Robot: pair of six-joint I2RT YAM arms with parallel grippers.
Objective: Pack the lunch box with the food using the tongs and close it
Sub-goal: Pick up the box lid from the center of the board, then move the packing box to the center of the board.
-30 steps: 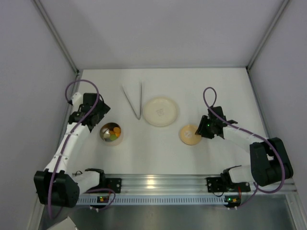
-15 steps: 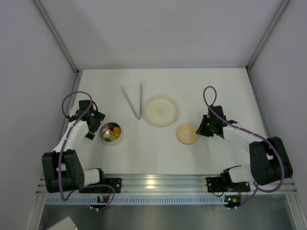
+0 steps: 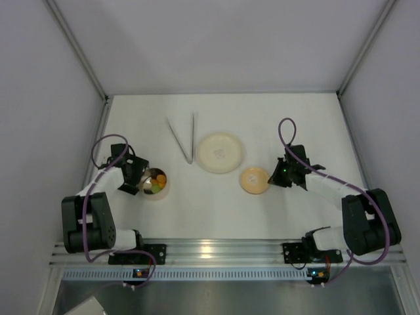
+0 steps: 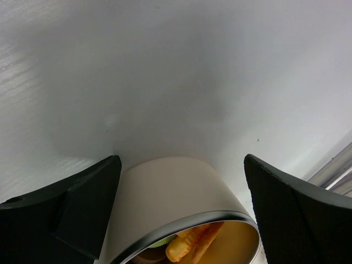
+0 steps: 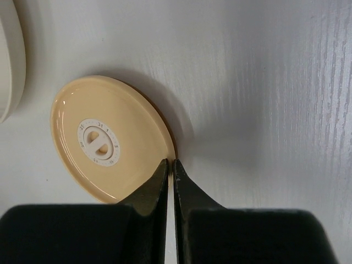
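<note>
The lunch box (image 3: 153, 183), a small steel pot, stands at the left with orange and green food (image 3: 155, 182) inside. My left gripper (image 3: 136, 175) is open, with one finger on either side of the pot (image 4: 165, 190). Fries-like orange pieces of food (image 4: 190, 245) show under its rim. The tan lid (image 3: 254, 180) lies right of the centre. My right gripper (image 3: 272, 178) is shut on its right rim. In the right wrist view the fingers (image 5: 171, 163) pinch the edge of the lid (image 5: 110, 140), which casts a shadow at that side. The tongs (image 3: 184, 138) lie at the back.
A cream plate (image 3: 220, 152) sits between the tongs and the lid; its edge (image 5: 8, 66) is just left of the lid. Grey walls close in the table at the left, back and right. The aluminium rail with the arm bases runs along the near edge.
The right gripper has closed on the lid's rim and the lid has shifted slightly left. The left arm has folded back and brought its open gripper around the pot.
</note>
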